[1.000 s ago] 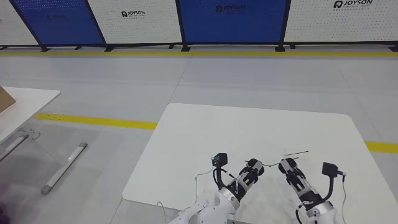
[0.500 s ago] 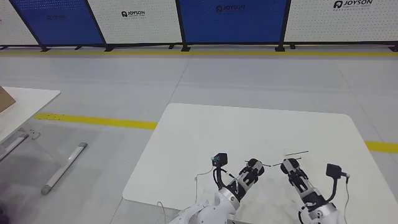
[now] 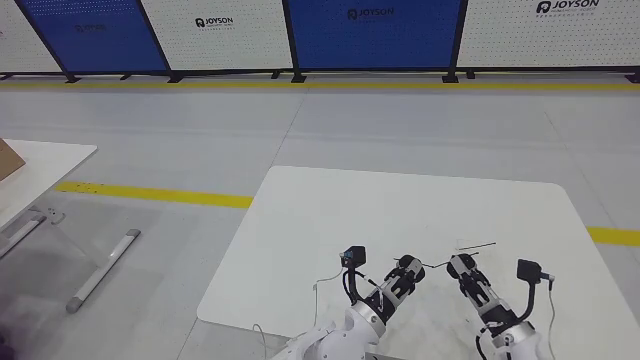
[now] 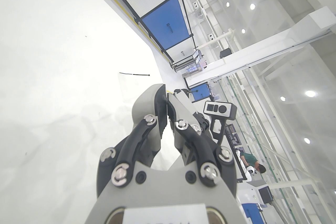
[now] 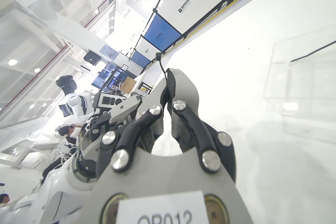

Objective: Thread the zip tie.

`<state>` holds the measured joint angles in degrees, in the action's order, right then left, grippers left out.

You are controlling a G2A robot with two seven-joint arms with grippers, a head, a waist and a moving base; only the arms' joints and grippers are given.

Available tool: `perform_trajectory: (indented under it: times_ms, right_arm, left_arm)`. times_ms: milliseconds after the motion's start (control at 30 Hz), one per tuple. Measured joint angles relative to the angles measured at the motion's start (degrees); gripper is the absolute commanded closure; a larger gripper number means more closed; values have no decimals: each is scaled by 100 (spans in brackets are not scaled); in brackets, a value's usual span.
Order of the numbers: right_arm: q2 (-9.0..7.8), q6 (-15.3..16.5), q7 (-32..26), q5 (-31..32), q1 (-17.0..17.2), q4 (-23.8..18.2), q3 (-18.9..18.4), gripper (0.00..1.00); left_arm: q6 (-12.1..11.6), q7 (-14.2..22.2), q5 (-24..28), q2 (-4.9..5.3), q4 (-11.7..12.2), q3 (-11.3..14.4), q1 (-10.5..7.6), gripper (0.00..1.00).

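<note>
A thin black zip tie (image 5: 162, 66) sticks out of my right gripper (image 5: 168, 75), which is shut on it, with the tie's head (image 5: 158, 56) free beyond the fingertips. In the top view the zip tie (image 3: 435, 263) runs as a dark line from my right gripper (image 3: 458, 263) towards my left gripper (image 3: 410, 266), both well above the white table (image 3: 400, 210) near its front edge. My left gripper (image 4: 164, 88) is shut; I cannot tell if the tie's other end is between its pads. My right gripper (image 4: 180, 92) sits just to the right of it.
A second black zip tie (image 3: 478, 247) lies in a shallow clear tray (image 5: 302, 83) just beyond the right gripper. The table's front edge is close under both arms. Blue and white panels stand across the floor beyond the table.
The right arm drifted slightly back and to the right half a second ago, then returned to where it was. The left arm has stayed put, and both grippers remain shut.
</note>
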<state>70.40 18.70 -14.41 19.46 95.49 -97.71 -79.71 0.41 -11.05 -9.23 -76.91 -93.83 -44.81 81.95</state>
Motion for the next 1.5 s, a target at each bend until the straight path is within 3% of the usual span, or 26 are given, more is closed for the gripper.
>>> perform_trajectory:
  times_ms: [367,1233,1500]
  right_arm:
    - [-31,79,108,-91,154,-149,-123,100]
    - [-64,77,112,28,127,-153,-29,100]
    - [-54,-54,138,112,12,-48,80,100]
  left_arm:
    - [0,0,0,0,0,0,0,100]
    - [0,0,0,0,0,0,0,100]
    - [0,0,0,0,0,0,0,100]
